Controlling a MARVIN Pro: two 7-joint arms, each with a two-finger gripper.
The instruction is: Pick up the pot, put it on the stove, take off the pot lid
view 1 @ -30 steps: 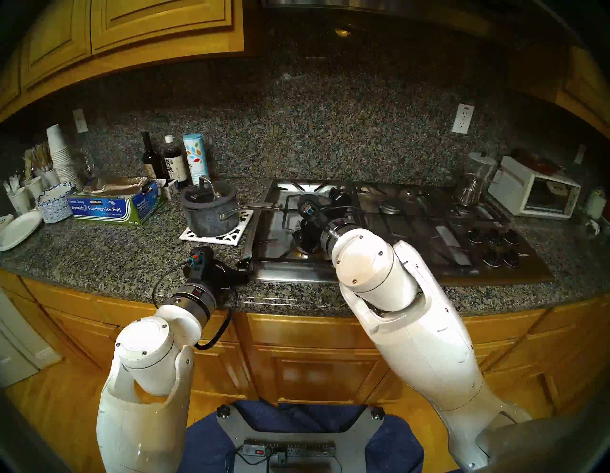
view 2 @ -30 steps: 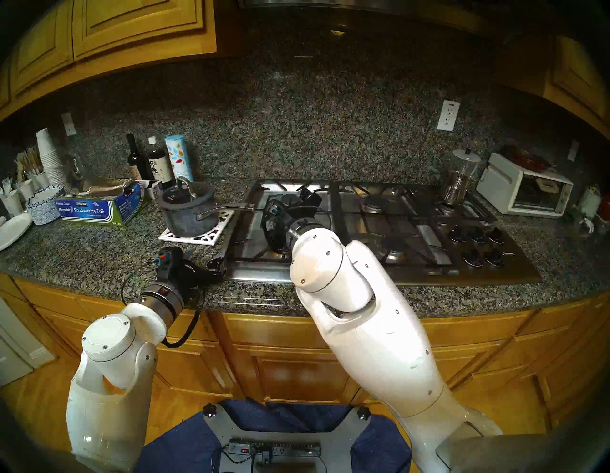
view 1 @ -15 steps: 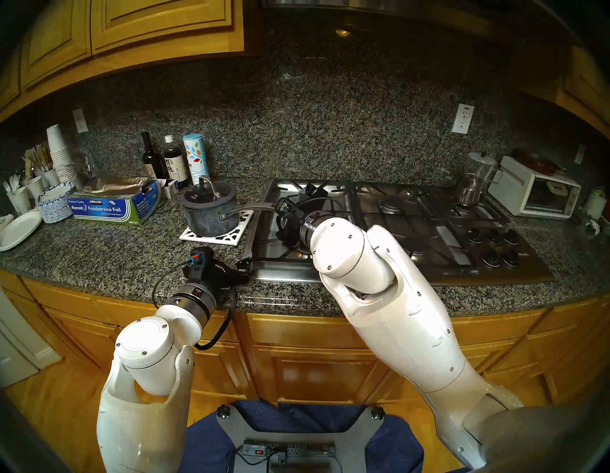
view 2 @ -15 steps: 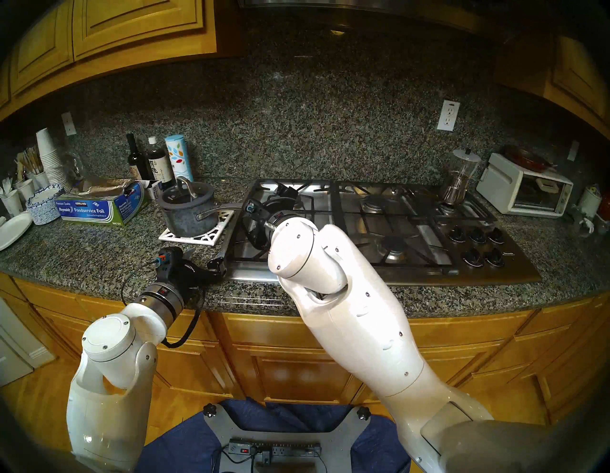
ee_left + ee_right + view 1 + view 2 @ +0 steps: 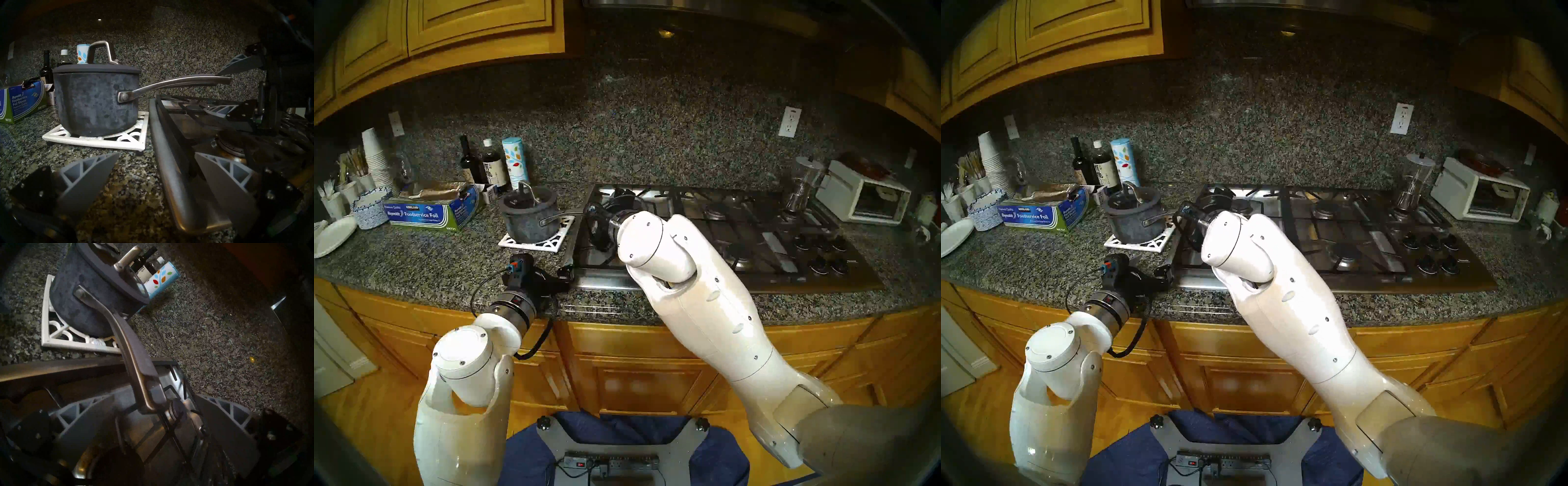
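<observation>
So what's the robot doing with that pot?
The right gripper is open around the end of the pot's long handle, not squeezing it yet. The pot sits on a white trivet beside the stove, with its lid on. The left gripper waits open near the counter edge.

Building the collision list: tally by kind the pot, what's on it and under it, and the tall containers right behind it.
Pot: 1
Pot lid: 1
White trivet: 1
Dark bottles: 2
Patterned canister: 1
Total: 6
</observation>
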